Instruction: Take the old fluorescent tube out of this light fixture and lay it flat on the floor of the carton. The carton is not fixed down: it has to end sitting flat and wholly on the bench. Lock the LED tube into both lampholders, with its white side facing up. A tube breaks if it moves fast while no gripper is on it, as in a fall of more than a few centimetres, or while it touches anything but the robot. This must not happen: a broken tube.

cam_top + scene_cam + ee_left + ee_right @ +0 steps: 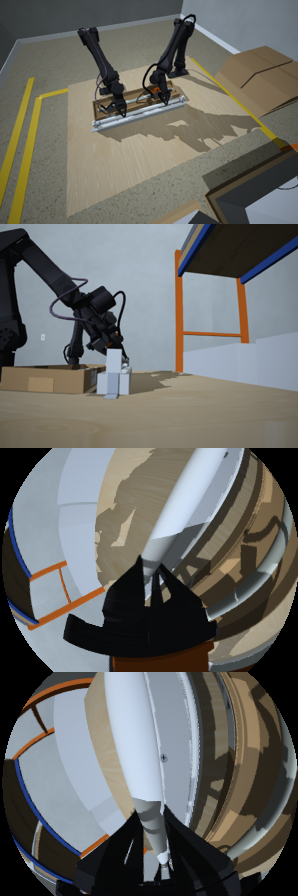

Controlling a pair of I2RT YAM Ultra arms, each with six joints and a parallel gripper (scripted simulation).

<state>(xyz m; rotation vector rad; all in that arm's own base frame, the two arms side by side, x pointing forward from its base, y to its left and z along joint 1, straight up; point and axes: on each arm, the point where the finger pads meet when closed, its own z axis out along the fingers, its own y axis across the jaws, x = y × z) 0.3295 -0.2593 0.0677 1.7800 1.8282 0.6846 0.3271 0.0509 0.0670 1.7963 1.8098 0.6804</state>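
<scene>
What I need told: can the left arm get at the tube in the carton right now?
Probably not yet: the left gripper looks shut on the fixture's tube, though the carton stands open beside it.
</scene>
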